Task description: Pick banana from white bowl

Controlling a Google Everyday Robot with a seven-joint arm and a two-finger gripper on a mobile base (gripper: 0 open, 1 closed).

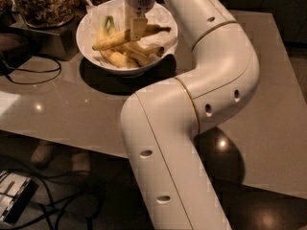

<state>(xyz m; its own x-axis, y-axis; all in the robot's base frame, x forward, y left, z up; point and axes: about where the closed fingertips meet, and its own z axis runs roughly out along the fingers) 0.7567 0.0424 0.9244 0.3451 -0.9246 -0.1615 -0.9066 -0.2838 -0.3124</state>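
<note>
The white bowl point(87, 46) stands at the back left of the table, lined with white paper. My gripper point(135, 31) reaches straight down over the middle of the bowl and is shut on the banana point(108, 41). This long yellow banana has a dark stem end pointing right. It hangs across the fingers, slightly tilted, just above the other bananas point(121, 59) that lie in the bowl. The gripper's wrist hides the far part of the bowl.
A glass jar of brown nuts point(41, 4) stands on a dark tray left of the bowl. A black cable point(29, 78) loops over the table's left side. My white arm point(206, 80) bends across the beige table point(72, 109). Floor cables show at lower left.
</note>
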